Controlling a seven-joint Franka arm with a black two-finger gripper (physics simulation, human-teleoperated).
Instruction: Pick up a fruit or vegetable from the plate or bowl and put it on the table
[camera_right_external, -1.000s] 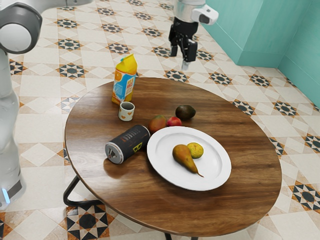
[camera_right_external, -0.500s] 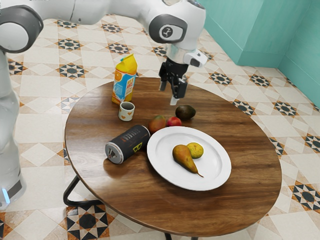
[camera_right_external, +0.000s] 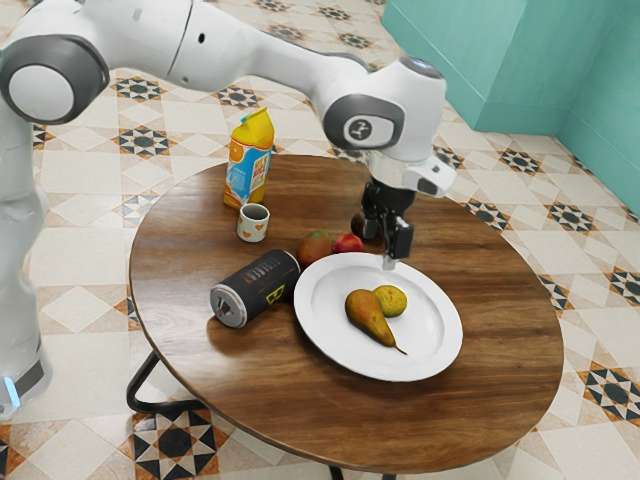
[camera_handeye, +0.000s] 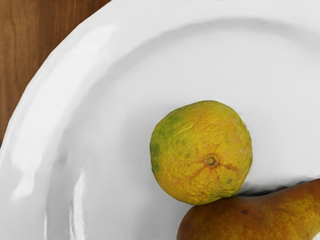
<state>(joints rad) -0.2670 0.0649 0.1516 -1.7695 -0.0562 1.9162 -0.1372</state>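
On the plate, two fruits are seen in the exterior view: a smooth pear, coloured brown-gold and russet, and a round citrus fruit. The citrus fruit is covered in bumpy yellow skin, tinged green on one flank, and its small scar is turned toward the wrist camera. It is set just beside the pear's thick end, between one and two o'clock from the pear in the exterior view.

Since the earlier frame, the gripper has been carried toward five o'clock in that view and is now held above the plate's twelve o'clock edge. Its fingers are spread apart, with nothing gripped. The plate and both fruits have been left unmoved.

In the exterior view, the pear's stem is pointed between four and five o'clock, and its thick end between ten and eleven; its long axis is laid along that slant. On the nearly round citrus fruit, no clear long axis can be made out.
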